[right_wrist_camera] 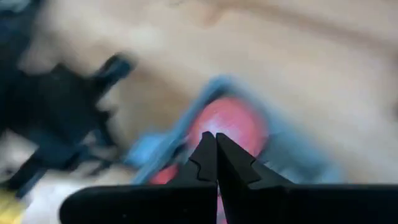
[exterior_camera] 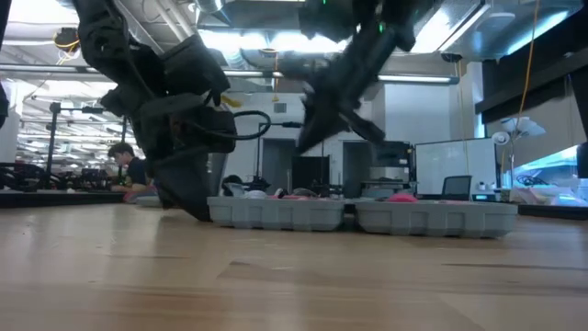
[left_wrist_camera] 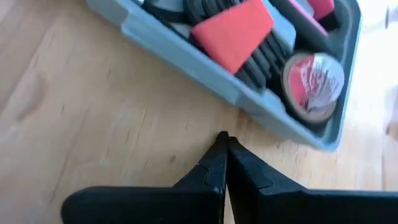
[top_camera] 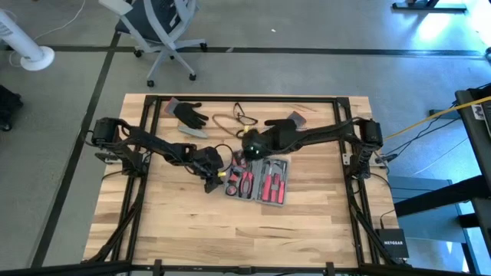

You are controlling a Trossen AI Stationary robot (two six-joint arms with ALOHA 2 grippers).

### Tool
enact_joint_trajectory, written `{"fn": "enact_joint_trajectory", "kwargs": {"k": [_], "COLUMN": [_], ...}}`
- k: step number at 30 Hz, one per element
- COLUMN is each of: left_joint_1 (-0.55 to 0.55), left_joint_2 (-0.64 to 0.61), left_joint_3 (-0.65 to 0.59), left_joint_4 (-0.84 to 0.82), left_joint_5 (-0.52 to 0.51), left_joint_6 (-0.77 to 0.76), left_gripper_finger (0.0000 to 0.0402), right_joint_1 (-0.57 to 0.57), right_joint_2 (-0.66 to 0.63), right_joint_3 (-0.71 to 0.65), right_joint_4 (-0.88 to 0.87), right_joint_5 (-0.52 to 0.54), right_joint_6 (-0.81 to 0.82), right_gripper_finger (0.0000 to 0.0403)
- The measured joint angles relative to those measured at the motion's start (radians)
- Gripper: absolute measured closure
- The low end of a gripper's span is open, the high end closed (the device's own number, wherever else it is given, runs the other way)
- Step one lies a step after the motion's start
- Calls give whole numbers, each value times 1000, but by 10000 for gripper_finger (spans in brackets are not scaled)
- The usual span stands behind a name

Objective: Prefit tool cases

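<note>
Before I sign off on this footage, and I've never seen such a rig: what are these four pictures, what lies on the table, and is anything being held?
Two dark robot arms work at a wooden table. One picture looks straight down, one looks level across the tabletop, and two come from cameras on the arms' wrists. An open blue-grey tool case with red-handled tools lies mid-table. The left gripper is shut and empty, its tips just beside the case's edge. The right gripper is shut and empty too, above the case. At the far edge lie two black gloves and a pair of glasses. A small grey bar lies near the left glove.
</note>
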Motion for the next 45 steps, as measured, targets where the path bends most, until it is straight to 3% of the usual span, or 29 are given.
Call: {"fn": "enact_joint_trajectory", "kwargs": {"k": [8,11,16,25,30,37,41,45], "left_joint_1": [28,5,-50,-151,-209,-254,-271,-280], "left_joint_2": [-177,-249,-271,-195,-108,39,51,51], "left_joint_3": [-6,-6,-6,-6,-4,-3,-2,-2], "left_joint_4": [-135,-174,-21,100,237,331,328,326], "left_joint_5": [-198,-225,-253,-267,-271,-467,-482,-484], "left_joint_6": [188,289,337,178,111,-91,-126,-119], "left_gripper_finger": [402,401,401,401,401,402,401,401], "right_joint_1": [170,205,214,176,139,133,135,140], "right_joint_2": [13,50,119,154,144,144,144,144], "right_joint_3": [10,8,8,9,9,9,8,8], "right_joint_4": [34,26,68,49,57,55,67,71], "right_joint_5": [-1,0,8,57,-8,-48,-94,-66], "right_joint_6": [174,282,402,409,299,263,260,256], "right_gripper_finger": [403,403,403,403,403,403,403,403]}}
